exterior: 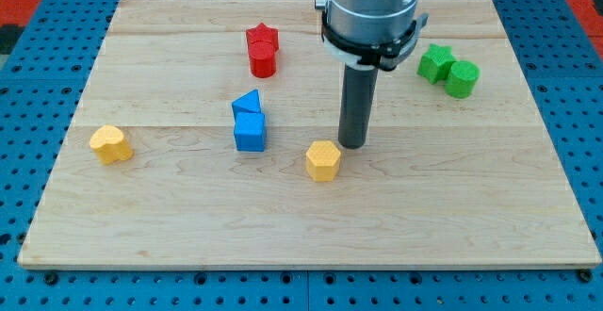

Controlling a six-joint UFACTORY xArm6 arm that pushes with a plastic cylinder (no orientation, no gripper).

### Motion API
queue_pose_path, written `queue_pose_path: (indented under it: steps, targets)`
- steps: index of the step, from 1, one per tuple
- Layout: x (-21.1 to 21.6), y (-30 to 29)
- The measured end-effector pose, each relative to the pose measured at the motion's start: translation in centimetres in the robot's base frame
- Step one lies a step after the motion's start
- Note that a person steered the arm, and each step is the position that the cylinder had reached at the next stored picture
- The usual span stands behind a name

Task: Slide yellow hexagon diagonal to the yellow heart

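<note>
The yellow hexagon (322, 160) lies near the middle of the wooden board, a little below centre. The yellow heart (110, 144) lies far to the view's left, near the board's left edge, at about the same height. My tip (352, 146) rests on the board just to the upper right of the yellow hexagon, very close to it or touching its upper right side. The rod rises straight up from there to the grey arm body at the view's top.
A blue triangle (247, 104) and a blue cube (250, 132) sit together left of the hexagon. A red star (263, 39) and red cylinder (263, 61) stand at the top centre. Two green blocks (435, 63) (462, 78) lie at the upper right.
</note>
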State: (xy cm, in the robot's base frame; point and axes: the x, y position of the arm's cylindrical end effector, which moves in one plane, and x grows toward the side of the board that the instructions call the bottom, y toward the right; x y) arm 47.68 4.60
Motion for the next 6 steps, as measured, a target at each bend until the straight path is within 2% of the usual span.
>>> queue_pose_path:
  steps: [1,2,3,5,6]
  targets:
    - [3.0,-3.9]
    - [3.6,-4.6]
    - [4.9,-2.5]
    - [6.5,-18.3]
    - [7.0,-18.6]
